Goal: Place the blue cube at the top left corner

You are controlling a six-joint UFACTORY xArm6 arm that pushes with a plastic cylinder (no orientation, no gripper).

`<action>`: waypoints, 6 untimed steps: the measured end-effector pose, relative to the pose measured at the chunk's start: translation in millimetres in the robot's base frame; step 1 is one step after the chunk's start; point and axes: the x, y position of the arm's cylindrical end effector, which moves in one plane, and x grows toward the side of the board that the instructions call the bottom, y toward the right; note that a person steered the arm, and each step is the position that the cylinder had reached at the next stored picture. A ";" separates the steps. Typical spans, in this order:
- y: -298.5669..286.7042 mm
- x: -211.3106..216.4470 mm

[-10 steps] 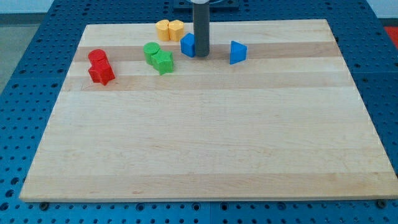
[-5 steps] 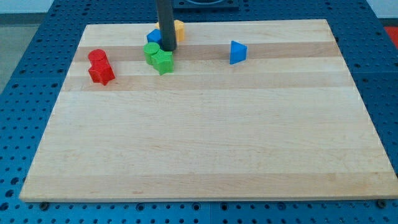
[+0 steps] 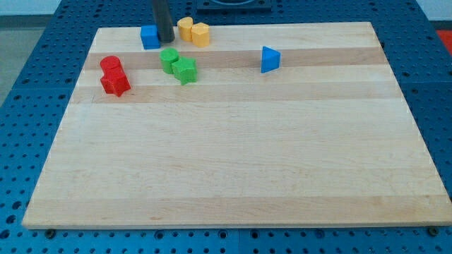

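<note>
The blue cube [image 3: 150, 37] sits near the board's top edge, left of centre. My tip [image 3: 165, 39] rests against the cube's right side, and the dark rod rises out of the view's top. Two yellow blocks [image 3: 193, 32] lie just right of the rod. Two green blocks [image 3: 178, 65] lie below and right of the cube.
Two red blocks [image 3: 113, 76] lie at the view's left, below the cube. A blue triangular block [image 3: 269, 59] lies right of centre near the top. The wooden board [image 3: 233, 162] sits on a blue perforated table [image 3: 28, 92].
My tip has moved left along the top of the board, pushing the blue cube leftward past the yellow and green blocks. The green blocks have shifted slightly.
</note>
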 end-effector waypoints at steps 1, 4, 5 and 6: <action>-19.5 0.0; -38.5 19.6; -47.1 11.8; -55.1 8.0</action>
